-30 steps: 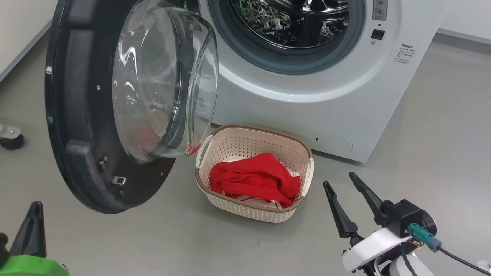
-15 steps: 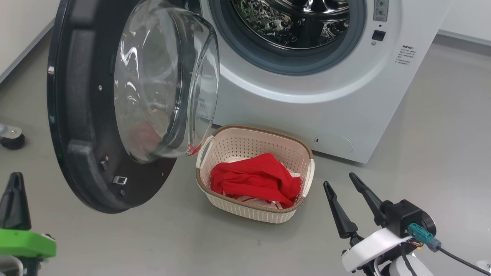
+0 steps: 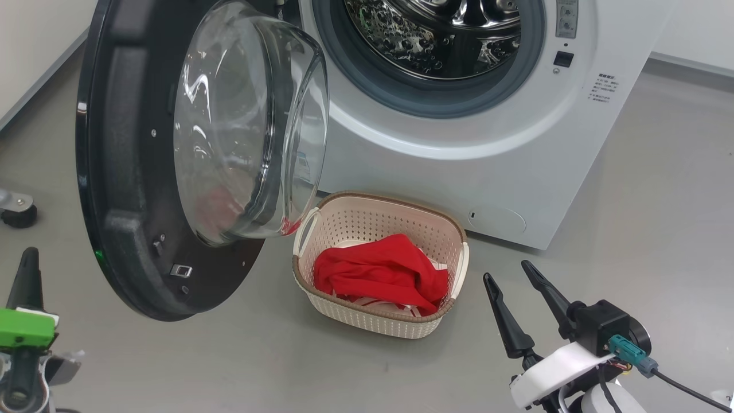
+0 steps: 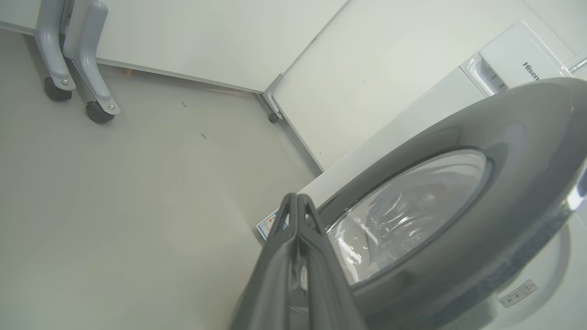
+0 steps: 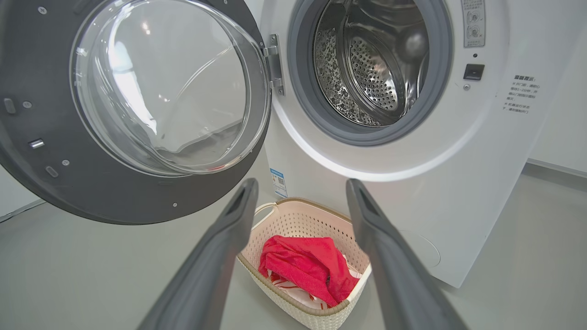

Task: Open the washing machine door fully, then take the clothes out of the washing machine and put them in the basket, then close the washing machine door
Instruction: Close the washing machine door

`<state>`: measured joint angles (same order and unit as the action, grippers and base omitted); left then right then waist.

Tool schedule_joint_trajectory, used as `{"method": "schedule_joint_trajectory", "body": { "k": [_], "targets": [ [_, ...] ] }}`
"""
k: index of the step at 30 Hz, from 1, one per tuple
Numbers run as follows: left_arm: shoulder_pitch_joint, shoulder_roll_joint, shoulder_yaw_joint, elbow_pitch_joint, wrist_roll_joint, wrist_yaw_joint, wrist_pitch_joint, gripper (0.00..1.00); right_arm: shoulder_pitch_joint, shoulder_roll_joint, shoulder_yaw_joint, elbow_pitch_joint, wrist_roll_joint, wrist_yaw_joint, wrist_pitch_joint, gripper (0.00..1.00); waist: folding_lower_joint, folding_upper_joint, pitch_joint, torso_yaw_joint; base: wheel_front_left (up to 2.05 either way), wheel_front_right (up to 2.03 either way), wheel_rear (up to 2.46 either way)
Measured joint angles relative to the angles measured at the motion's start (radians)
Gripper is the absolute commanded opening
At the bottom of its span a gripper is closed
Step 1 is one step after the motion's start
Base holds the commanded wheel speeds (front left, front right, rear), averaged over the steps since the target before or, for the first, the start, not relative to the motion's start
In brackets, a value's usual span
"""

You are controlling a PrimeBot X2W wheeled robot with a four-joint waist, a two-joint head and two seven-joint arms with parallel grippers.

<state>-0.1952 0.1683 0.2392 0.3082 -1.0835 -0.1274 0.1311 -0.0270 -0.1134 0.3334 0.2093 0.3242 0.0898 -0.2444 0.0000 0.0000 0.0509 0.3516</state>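
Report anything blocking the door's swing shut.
Nothing visible hangs out of the washing machine; the clothes lie in the basket. The basket stands on the floor in front of it, lower than the door, which probably swings over it, though the clearance is unclear.

Door [image 3: 109, 172]: black plastic rim, glossy outside, matt grainy inside. Bowl [image 3: 241, 126]: clear smooth glass, reflective. Drum [image 5: 367, 68]: shiny perforated steel. Gasket [image 5: 300, 91]: matt grey rubber. Washer [image 3: 436, 178]: smooth white, semi-gloss. Basket [image 3: 378, 314]: cream perforated plastic w/ brown woven-look rim. Clothes [image 3: 381, 269]: soft red cloth, creased. Floor [image 3: 659, 201]: smooth matt grey.
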Motion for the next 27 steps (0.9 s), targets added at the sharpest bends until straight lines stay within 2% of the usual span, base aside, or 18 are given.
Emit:
{"method": "schedule_joint_trajectory", "body": {
  "k": [3,5,10,15,22,27],
  "targets": [
    [-0.031,-0.024,0.047,0.009,-0.122,0.024,0.079,0.00,0.000,0.000,0.000,0.001,0.000,0.000,0.000,1.00,0.0000,0.0000,-0.004,0.001,0.00,0.00,0.00],
    [-0.043,-0.030,0.065,0.013,-0.163,0.038,0.104,0.00,0.000,0.000,0.000,0.001,0.000,0.000,0.000,1.00,0.0000,0.0000,-0.005,0.002,0.00,0.00,0.00],
    [-0.091,-0.069,0.142,0.037,-0.345,0.136,0.228,0.00,0.000,0.002,0.004,0.001,0.000,0.000,0.000,1.00,0.0000,0.0000,-0.008,0.005,0.00,0.00,0.00],
    [-0.109,-0.082,0.155,0.039,-0.448,0.228,0.352,0.00,0.000,0.003,0.007,0.001,0.000,0.000,0.000,1.00,0.0000,0.0000,-0.010,0.007,0.00,0.00,0.00],
    [-0.111,-0.068,0.144,0.021,-0.505,0.238,0.488,0.00,0.002,0.004,0.007,0.002,0.000,0.000,0.000,1.00,0.0000,0.0000,-0.009,0.006,0.00,0.00,0.00],
    [-0.102,-0.040,0.112,0.008,-0.497,0.246,0.552,0.00,0.010,0.004,0.007,0.001,0.000,0.000,0.000,1.00,0.0000,0.0000,-0.004,0.005,0.00,0.00,0.00]
  ]
}}
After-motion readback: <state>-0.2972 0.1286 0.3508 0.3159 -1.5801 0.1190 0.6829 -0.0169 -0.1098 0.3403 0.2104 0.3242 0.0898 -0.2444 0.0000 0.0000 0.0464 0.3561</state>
